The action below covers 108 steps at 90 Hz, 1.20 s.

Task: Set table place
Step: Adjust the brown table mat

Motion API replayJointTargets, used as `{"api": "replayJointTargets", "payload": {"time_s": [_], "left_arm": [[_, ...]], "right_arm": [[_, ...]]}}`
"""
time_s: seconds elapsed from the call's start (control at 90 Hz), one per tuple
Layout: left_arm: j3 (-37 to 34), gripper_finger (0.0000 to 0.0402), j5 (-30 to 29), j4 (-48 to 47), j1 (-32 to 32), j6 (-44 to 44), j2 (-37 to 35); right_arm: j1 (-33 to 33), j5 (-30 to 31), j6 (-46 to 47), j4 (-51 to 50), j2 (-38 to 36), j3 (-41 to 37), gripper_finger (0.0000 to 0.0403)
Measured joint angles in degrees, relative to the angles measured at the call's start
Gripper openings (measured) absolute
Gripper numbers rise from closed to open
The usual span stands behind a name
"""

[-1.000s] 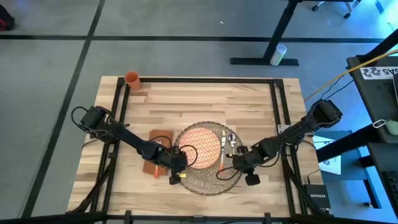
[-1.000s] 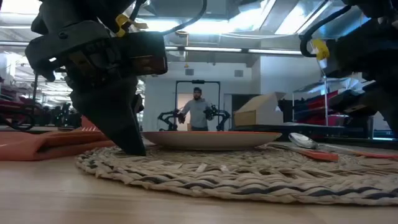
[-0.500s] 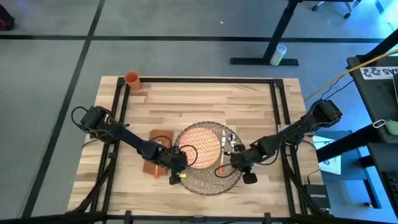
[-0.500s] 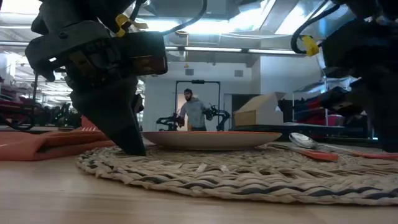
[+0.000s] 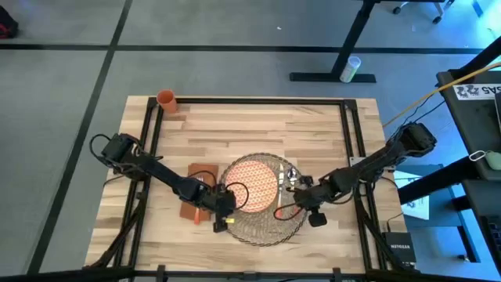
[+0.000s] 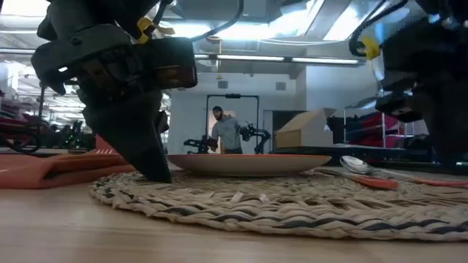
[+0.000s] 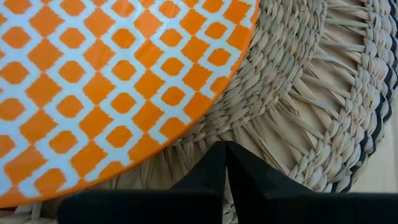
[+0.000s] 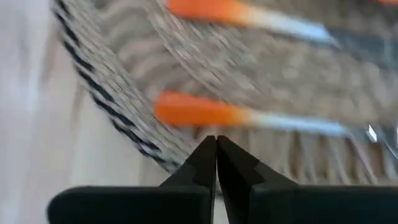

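We have 4 views. The high view looks straight down from far above, so we see the whole table [image 5: 250, 125] and both arms. The low view sits right at table height, very near the edge of the place [image 6: 292, 208], and looks level across it into the room, where a person [image 6: 227, 131] stands far back. The left wrist view looks down from very close at the plate [image 7: 112, 81] and the woven mat under it. The right wrist view looks from very close at the mat's rim and 2 orange-handled pieces of cutlery [image 8: 205, 111]. All 4 views share the mat; the high, low and left wrist views share the plate.
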Motion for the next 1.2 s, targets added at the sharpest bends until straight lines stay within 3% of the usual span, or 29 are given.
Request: {"api": "replayJointTargets", "payload": {"time_s": [0.656,1.2], "left_arm": [[0.0,0.0000,-1.1,-0.6,1.0,0.4,-0.4],[0.0,0.0000,-1.4,-3.2,0.7,1.5,-9.2]], "right_arm": [[-2.7,0.9,-1.4,-0.1,5.0,0.1,0.0000],[-2.6,1.9,-1.5,1.9,5.2,0.0,0.0000]]}}
